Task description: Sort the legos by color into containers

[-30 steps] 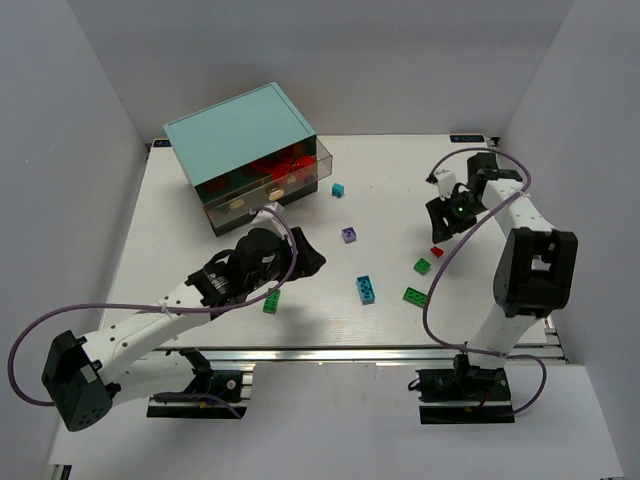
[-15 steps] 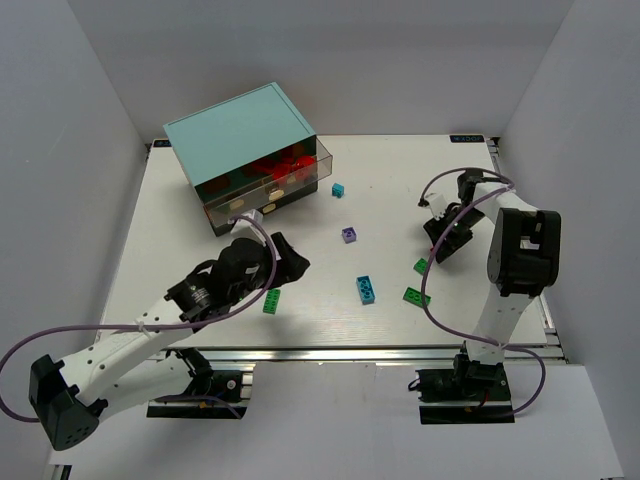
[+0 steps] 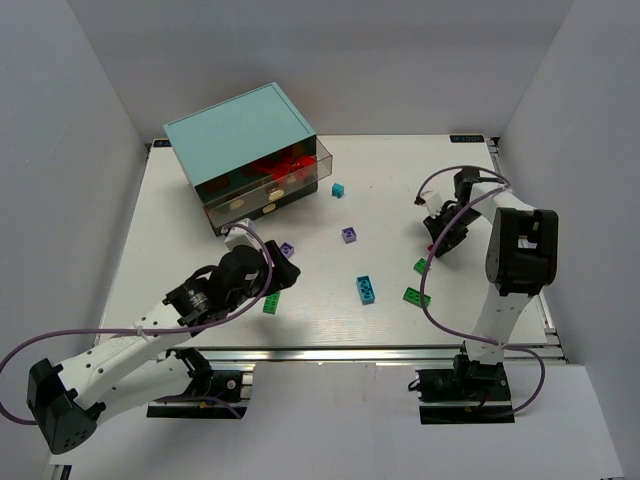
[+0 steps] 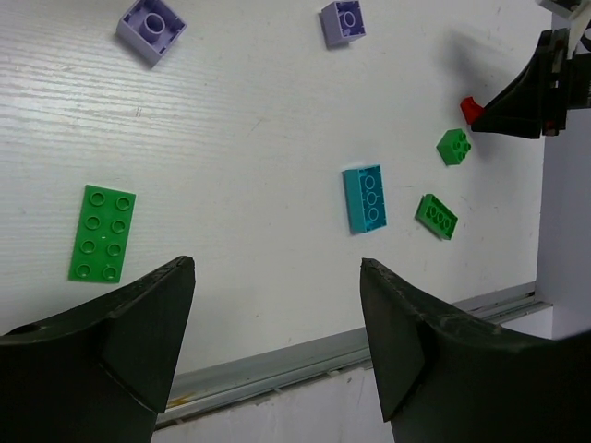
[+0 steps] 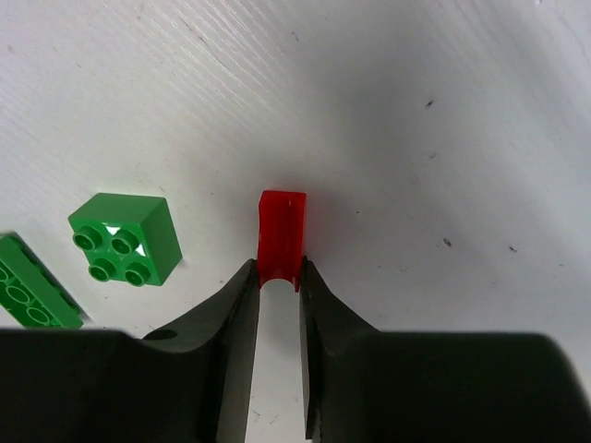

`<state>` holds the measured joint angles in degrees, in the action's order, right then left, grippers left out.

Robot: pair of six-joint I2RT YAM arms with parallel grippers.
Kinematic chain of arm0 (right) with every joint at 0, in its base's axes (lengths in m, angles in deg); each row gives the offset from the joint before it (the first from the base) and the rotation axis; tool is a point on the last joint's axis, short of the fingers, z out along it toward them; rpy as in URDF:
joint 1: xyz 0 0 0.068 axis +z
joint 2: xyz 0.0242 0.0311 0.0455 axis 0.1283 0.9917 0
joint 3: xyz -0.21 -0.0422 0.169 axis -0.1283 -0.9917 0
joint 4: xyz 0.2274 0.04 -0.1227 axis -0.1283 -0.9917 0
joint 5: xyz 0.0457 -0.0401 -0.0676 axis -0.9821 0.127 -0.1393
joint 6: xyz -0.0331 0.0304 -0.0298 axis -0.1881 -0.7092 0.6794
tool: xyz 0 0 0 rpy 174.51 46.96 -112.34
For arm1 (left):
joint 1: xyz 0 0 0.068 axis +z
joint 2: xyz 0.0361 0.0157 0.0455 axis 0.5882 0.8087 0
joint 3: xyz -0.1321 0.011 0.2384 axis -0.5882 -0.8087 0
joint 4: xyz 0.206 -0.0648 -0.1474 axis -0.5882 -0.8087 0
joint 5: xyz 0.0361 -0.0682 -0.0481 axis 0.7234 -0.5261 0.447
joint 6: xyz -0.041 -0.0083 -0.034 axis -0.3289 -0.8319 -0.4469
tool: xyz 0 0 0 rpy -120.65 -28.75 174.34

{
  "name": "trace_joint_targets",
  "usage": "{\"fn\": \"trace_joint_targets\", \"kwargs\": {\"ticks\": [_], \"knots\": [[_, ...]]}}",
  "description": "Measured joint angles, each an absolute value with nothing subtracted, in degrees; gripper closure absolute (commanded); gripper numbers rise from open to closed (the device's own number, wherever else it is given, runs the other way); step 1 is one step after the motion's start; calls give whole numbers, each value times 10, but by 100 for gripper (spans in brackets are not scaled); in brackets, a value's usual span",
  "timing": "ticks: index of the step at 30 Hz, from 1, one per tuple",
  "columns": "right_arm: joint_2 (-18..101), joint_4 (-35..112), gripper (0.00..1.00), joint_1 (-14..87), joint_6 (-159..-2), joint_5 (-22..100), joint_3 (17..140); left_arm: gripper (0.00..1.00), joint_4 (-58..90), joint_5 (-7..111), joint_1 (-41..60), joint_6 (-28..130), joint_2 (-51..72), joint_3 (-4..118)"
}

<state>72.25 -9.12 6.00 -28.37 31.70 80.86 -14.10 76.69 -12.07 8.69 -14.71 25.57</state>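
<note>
The light-teal cabinet (image 3: 240, 140) stands at the back left; red bricks show through its brownish drawers (image 3: 290, 168). My right gripper (image 3: 438, 246) (image 5: 277, 268) is shut on a small red lego (image 5: 282, 235), low at the table surface. My left gripper (image 3: 281, 273) (image 4: 277, 268) is open and empty above the table. Near it lie a green lego (image 3: 272, 302) (image 4: 102, 233) and a purple lego (image 3: 288, 249) (image 4: 150, 24). Another purple lego (image 3: 348, 235) (image 4: 343, 20) and a cyan lego (image 3: 366, 288) (image 4: 364, 198) lie mid-table.
A square green lego (image 3: 422, 266) (image 5: 126, 238) lies just left of the right gripper, and a longer green lego (image 3: 414, 297) (image 5: 28, 291) lies nearer the front. A small cyan lego (image 3: 339, 190) sits right of the cabinet. The table's metal front edge (image 4: 305, 355) is close under the left gripper.
My right gripper came down onto the red lego and shut on it. My left arm drew back toward the near left, uncovering a purple lego.
</note>
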Motion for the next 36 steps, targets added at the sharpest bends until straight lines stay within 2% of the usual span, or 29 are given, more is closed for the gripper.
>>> {"fn": "trace_joint_targets", "kwargs": {"ticks": [7,11,18,21,36], "knots": [[722,-120,92,74,-276,279,848,18,-152,778,-121,77,-158,240],[721,-150,93,113,-283,230,981,18,-160,789,-121,68,-169,225],[723,-146,92,255,-314,170,1240,18,-173,804,-121,56,-177,210],[724,-113,92,311,-334,161,1310,18,-176,805,-121,54,-179,210],[777,72,85,404,-431,207,1294,18,-186,806,-121,44,-194,210]]}}
